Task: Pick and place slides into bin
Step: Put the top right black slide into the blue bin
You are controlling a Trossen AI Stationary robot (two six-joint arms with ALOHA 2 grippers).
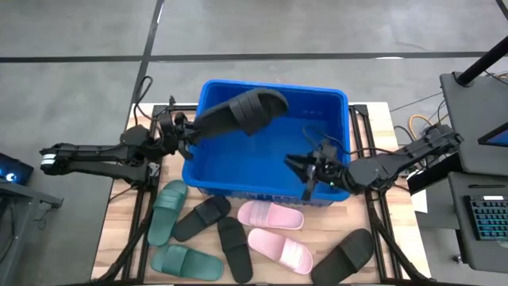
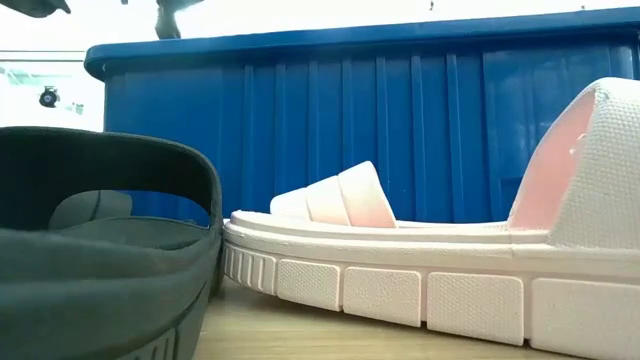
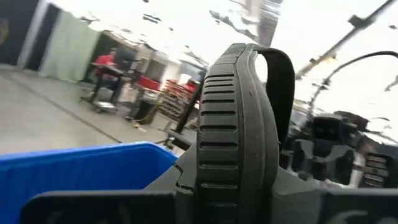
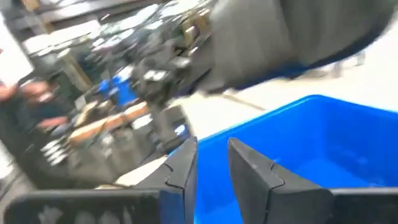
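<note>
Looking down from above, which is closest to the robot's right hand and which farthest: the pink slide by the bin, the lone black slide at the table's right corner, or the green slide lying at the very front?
1. Pink slide, just in front of the right hand, against the bin.
2. Lone black slide, at the front right corner.
3. Front green slide, far across on the left.

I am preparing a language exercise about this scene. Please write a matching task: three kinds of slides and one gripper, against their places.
1 raised black foam slide
2 pale pink foam slides
3 dark green foam slides
4 right gripper

a on wooden table, left arm's side
b over blue plastic bin, empty
c in left gripper, above bin
d on table, between black slides

Pairs: 1-c; 2-d; 3-a; 4-b
</note>
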